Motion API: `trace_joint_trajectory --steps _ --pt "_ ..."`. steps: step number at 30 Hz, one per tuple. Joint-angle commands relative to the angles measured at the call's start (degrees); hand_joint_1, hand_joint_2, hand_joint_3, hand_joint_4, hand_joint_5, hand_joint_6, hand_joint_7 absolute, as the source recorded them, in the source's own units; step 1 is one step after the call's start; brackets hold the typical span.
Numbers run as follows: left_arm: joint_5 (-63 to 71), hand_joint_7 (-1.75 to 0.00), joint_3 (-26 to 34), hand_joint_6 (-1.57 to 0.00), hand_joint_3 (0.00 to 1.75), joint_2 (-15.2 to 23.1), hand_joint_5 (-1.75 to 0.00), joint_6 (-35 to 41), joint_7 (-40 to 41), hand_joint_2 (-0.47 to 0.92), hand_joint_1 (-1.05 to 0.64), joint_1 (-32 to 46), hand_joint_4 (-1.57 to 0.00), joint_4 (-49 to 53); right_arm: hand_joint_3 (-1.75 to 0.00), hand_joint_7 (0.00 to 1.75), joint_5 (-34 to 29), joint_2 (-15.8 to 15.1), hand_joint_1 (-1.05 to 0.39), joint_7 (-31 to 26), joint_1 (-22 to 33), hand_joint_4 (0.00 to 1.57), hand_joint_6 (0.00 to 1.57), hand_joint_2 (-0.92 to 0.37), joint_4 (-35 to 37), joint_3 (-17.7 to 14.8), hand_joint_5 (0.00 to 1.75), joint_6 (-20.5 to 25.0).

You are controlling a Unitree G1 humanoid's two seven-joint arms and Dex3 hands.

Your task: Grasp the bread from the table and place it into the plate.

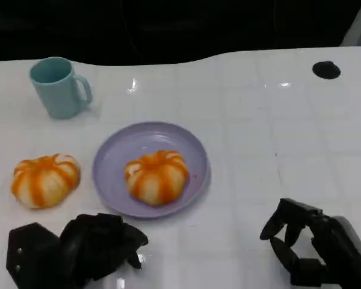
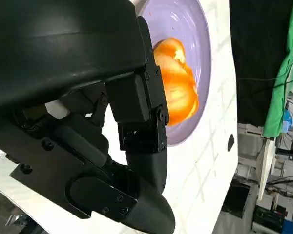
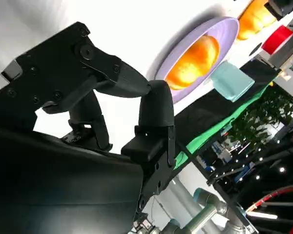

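Orange-striped bread (image 1: 157, 176) already sits in the purple plate (image 1: 111, 158), a second loaf (image 1: 46, 179) remains on the table (image 1: 277, 138), and the left hand (image 1: 90, 244) and right hand (image 1: 307, 244) hold nothing, fingers loosely curled.

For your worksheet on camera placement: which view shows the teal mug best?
The head view: the teal mug stands whole and upright, handle visible, behind the purple plate. The right wrist view catches it small and tilted beyond the plate. I cannot find it in the left wrist view.

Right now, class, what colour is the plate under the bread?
Pale purple: the plate shows best in the head view.
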Motion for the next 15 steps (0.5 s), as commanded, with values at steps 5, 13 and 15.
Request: trace_joint_trajectory --steps 5,13,15 --pt "-0.15 -0.33 0.59 -1.55 0.21 1.22 -1.5 -0.26 -0.55 0.66 -1.05 -0.3 -0.9 1.65 -1.13 1.64 -1.38 -0.51 -0.35 -2.51 -1.44 0.72 0.52 -0.52 2.6 0.2 1.75 0.21" --pt "-0.34 -0.34 0.56 -1.55 0.21 1.1 -1.51 0.04 -0.57 0.66 -1.05 -0.06 -0.9 1.17 -1.1 1.64 -1.28 -0.9 -0.34 -2.55 -1.56 0.71 0.51 -0.54 2.78 0.43 1.75 0.73" --pt "-0.29 -0.34 0.5 -1.55 0.21 1.0 -1.51 -0.03 -0.46 0.66 -1.05 0.0 -0.9 1.07 -1.09 1.64 -1.56 -1.06 -0.34 -2.82 -1.57 0.71 0.51 -0.54 2.78 0.5 1.75 0.59"
